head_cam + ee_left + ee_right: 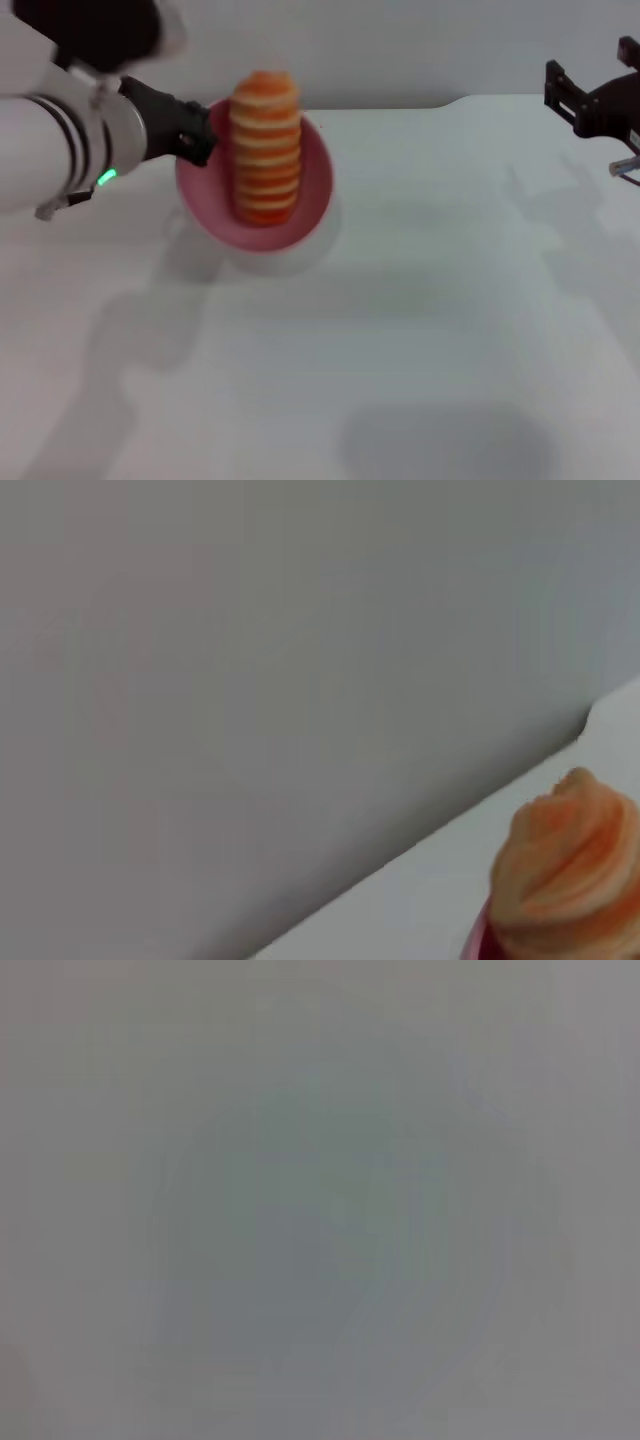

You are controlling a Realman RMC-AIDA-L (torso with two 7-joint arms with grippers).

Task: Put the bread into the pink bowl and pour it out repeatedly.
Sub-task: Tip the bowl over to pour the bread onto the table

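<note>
White table surface [420, 330] fills the near part of the head view, with only soft shadows on it. Farther back on the left side, the pink bowl [316, 190] is held up above the table and tilted, so its open side faces toward the camera. The bread [266, 148] lies inside the bowl, standing almost on its end, and its upper end rises past the rim. The left gripper [196, 135] is at the bowl's left rim and its dark fingers are closed on that rim. A green light shows on the wrist of the left arm [60, 150].

The left wrist view shows the ridged top of the bread [570, 870] close by, a small piece of the pink bowl [476, 942] beside it, and the table edge against a grey wall [250, 680].

The right gripper [598, 100] hangs at the far right, well apart from the bowl, above the table. Its fingers are open. The right wrist view gives only a plain grey field.
</note>
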